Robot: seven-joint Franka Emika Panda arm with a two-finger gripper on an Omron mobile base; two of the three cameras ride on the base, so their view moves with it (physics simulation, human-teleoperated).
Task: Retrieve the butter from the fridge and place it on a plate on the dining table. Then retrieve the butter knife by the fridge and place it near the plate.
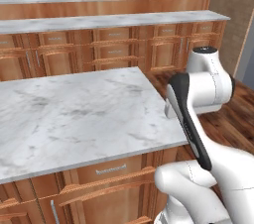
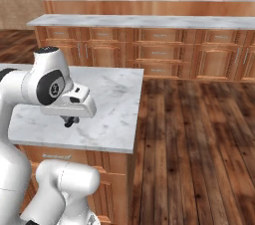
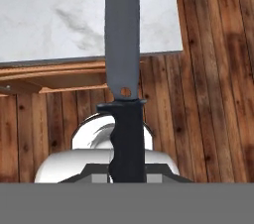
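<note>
Above the marble counter's (image 2: 117, 94) corner, the gripper (image 2: 71, 120) is clamped on the butter knife (image 3: 122, 64). Carry it level; release beside the plate.

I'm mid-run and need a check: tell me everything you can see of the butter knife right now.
The butter knife shows in the hand view: a long, flat grey blade with a small round mark near its base, a short guard, and a black contoured handle. It looks like matte metal. The claw is shut on the handle; the blade points away, over a marble counter edge and wood floor.

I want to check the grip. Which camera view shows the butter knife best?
The hand view: the butter knife runs up its middle, dark handle low, grey blade above. In the right base view, a dark tip shows under the hand; the left base view tells nothing clear.
</note>
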